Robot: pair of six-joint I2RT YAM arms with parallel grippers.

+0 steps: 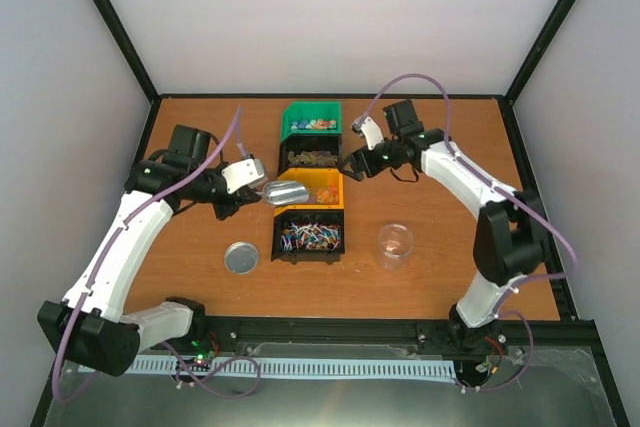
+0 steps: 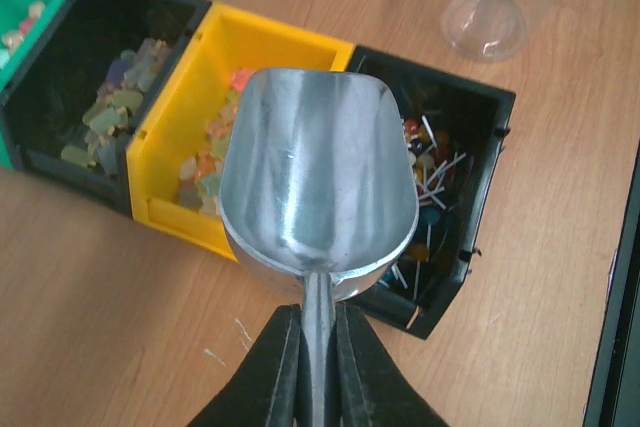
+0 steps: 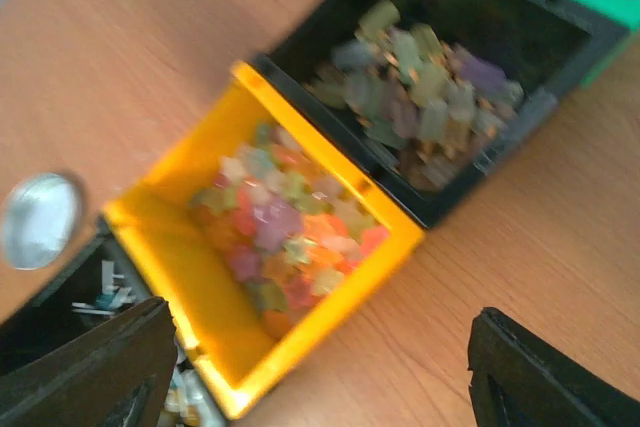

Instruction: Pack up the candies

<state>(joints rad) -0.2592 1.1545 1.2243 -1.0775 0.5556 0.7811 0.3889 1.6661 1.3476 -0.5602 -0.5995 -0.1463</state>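
The candies lie in a column of four bins: green (image 1: pixel 311 119), black (image 1: pixel 310 156), yellow (image 1: pixel 324 187) and near black (image 1: pixel 308 237). My left gripper (image 1: pixel 256 193) is shut on the handle of an empty silver scoop (image 1: pixel 284 192). In the left wrist view the scoop (image 2: pixel 318 182) hangs over the edge between the yellow bin (image 2: pixel 165 152) and the black bin of stick candies (image 2: pixel 452 162), with the gripper (image 2: pixel 318 352) clamped on its handle. My right gripper (image 1: pixel 350 168) is open and empty above the yellow bin's right side. Its view shows pastel candies (image 3: pixel 290 227) in the yellow bin and duller ones (image 3: pixel 420 97) in the black bin.
A round silver lid (image 1: pixel 241 258) lies on the table left of the near black bin; it also shows in the right wrist view (image 3: pixel 40 219). A clear plastic cup (image 1: pixel 394 245) stands right of that bin and shows in the left wrist view (image 2: pixel 497 9).
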